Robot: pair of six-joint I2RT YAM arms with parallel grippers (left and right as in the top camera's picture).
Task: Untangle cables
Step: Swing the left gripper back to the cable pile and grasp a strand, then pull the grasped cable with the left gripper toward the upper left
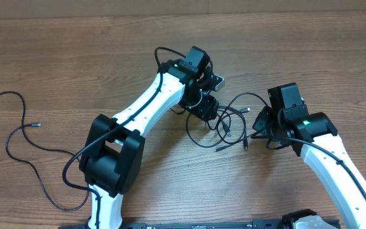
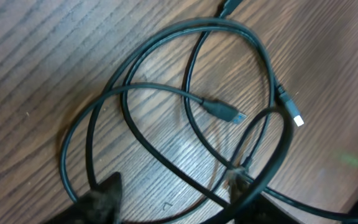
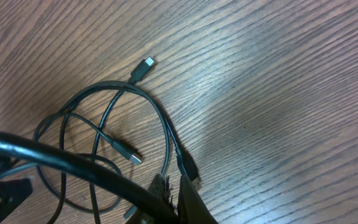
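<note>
A tangle of thin black cables lies on the wood table between my two grippers. In the left wrist view its loops overlap, with two silver-tipped plugs inside and beside them. My left gripper is open low over the tangle, with strands crossing between its spread fingertips. My right gripper is at the tangle's right edge. Its fingertips are shut together, and a plug lies just beside them. A strand is pinched between them. The loops also show in the right wrist view.
A separate thin black cable snakes across the left side of the table, apart from the tangle. A thick black wire crosses close in front of the right wrist camera. Both arm bases stand at the front edge.
</note>
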